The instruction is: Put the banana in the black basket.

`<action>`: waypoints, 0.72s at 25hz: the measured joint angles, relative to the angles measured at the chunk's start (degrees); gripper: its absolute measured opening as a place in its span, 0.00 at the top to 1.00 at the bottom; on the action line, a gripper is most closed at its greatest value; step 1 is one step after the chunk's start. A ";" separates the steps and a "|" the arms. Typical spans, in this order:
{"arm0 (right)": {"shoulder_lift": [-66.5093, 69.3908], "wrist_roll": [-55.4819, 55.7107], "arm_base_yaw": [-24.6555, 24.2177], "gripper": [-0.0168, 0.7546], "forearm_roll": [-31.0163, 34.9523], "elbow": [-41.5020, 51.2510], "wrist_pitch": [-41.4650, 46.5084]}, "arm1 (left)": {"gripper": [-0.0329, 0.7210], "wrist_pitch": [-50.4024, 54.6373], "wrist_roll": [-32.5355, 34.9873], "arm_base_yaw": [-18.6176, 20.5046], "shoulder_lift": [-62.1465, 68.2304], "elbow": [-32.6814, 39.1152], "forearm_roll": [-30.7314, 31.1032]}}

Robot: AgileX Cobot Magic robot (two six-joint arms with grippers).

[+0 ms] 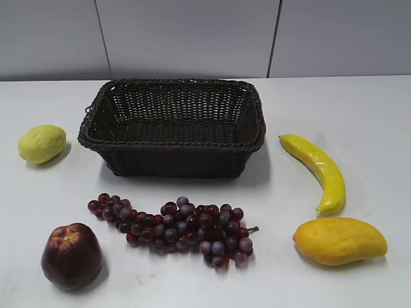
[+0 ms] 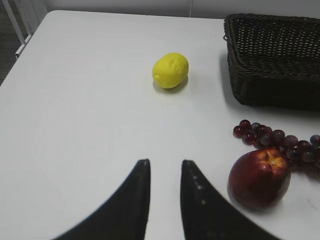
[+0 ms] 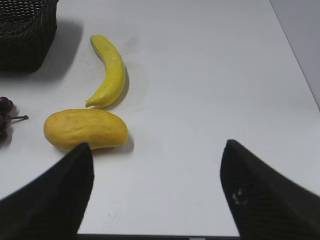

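1. Exterior view: the banana lies on the white table just right of the black basket, above the mango; no gripper shows here.
2. Left wrist view: the left gripper is nearly closed and empty, with the lemon ahead of its fingers.
3. Right wrist view: the right gripper gapes wide, empty; the banana lies ahead-left of its fingers, beyond the mango.

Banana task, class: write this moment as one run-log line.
stage: not started | banana: on table, right of black basket, beside mango | basket: empty | left claw: slightly open, empty | right claw: open, empty
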 joint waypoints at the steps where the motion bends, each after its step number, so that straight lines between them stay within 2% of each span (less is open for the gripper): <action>1: 0.00 0.00 0.00 0.16 0.00 0.00 0.00 | 0.69 0.00 0.00 0.00 0.00 0.00 0.00; 18: 0.00 0.17 0.00 0.19 -0.04 0.00 -0.05 | 0.69 0.00 0.00 0.00 0.00 0.00 0.00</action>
